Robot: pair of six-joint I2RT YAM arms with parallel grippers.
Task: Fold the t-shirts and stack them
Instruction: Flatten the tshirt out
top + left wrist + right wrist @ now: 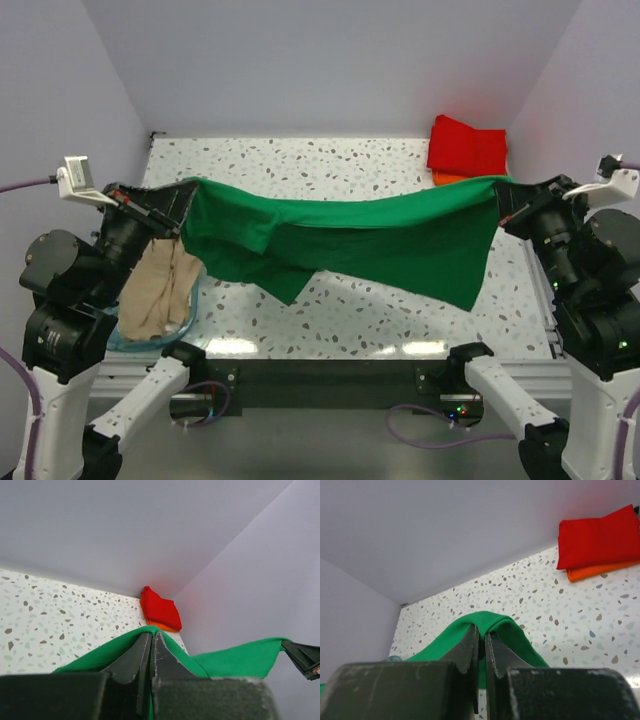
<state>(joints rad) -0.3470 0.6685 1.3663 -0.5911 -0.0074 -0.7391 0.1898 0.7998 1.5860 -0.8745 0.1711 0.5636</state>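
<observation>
Left pincer and right pincer each clamp the green t-shirt, stretched between them.

White arms, black joints and fingers, purple cables.

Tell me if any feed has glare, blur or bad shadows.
Top external: sharp, evenly lit, with glare patches along the near edge of the table and a soft shadow under the green t-shirt. Left wrist: left gripper dark and soft; red t-shirt tints the wall. Right wrist: right gripper dark, cloth clear.
</observation>
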